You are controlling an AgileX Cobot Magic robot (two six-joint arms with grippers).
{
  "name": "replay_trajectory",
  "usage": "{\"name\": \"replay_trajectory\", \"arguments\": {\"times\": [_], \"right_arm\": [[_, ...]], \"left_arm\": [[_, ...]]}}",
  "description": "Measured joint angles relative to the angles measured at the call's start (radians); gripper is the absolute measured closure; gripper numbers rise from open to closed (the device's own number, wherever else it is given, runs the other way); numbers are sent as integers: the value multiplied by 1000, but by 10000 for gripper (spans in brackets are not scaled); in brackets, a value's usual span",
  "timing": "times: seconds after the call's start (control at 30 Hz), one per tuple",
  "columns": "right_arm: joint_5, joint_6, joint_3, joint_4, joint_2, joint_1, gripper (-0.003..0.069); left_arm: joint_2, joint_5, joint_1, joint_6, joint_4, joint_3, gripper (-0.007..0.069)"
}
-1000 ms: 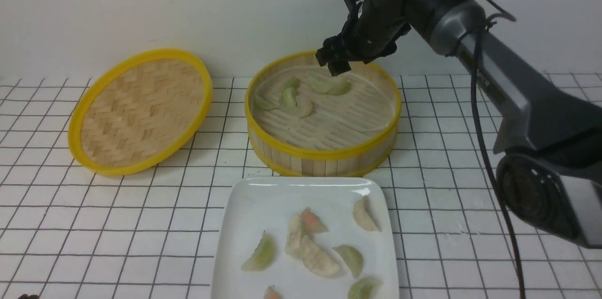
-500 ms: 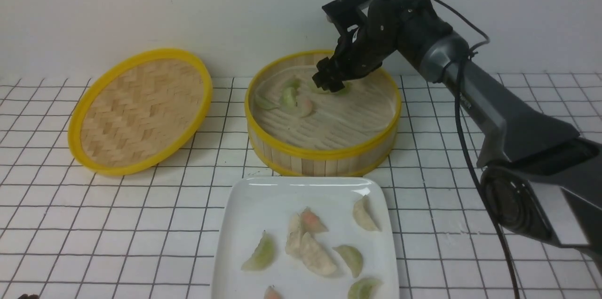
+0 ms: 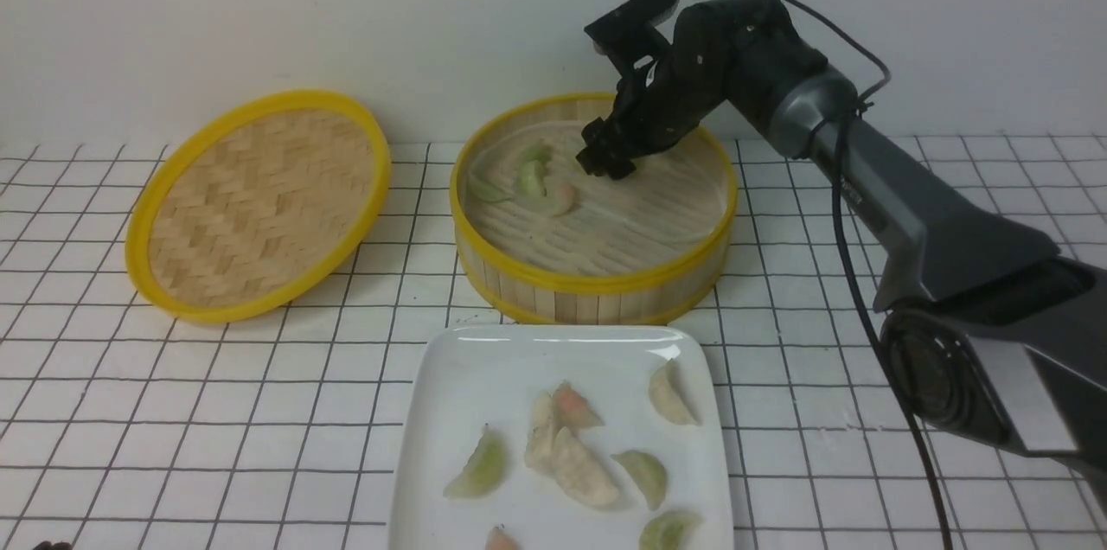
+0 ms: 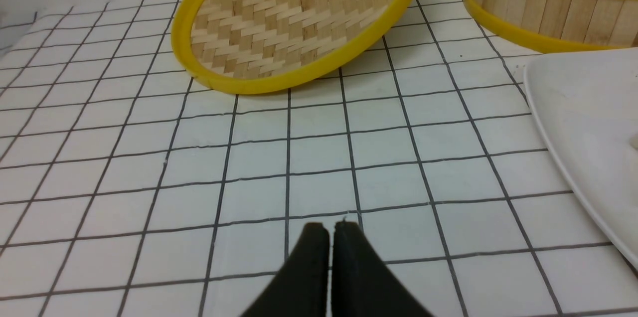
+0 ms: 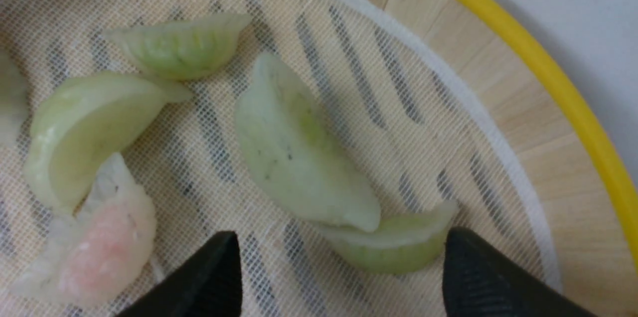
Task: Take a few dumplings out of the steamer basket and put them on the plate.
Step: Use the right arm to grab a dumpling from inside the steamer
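We found the dumplings (image 3: 536, 182) in two places. A small cluster lay on the far-left part of the floor of the steamer basket (image 3: 597, 282), and several more were scattered over the plate (image 3: 484, 368), which sat just on the near side of the basket.

In the right wrist view, two pale green dumplings (image 5: 299, 157) overlapped on the white mesh liner (image 5: 349, 82) close to the basket's far wall. A pinkish dumpling (image 5: 99, 242) and two more green ones lay to one side.

The right gripper (image 3: 605, 163) reached down inside the basket at its far side. Its jaws were spread wide, one on each side of the overlapping green pair, with nothing clamped between them.

The woven lid (image 3: 259, 204) was to the left of the basket and apart from it, tilted with its near rim on the tiled table (image 3: 173, 412).

The left gripper (image 4: 329, 230) hung low over the tiles near the lid and left of the plate. Its jaws were pressed together and empty.
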Motion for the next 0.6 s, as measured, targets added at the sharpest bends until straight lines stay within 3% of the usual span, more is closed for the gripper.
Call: {"name": "replay_trajectory", "arguments": {"times": [0.23,0.47,0.6], "right_arm": [[155,36,-108,-11,-10,0,167],[148,-36,-129,-49,4,0,167],[58,-49,-126,-55,65,0,167]], "left_arm": [[0,0,0,0,0,0,631],[0,0,0,0,0,0,631],[0,0,0,0,0,0,631]]}}
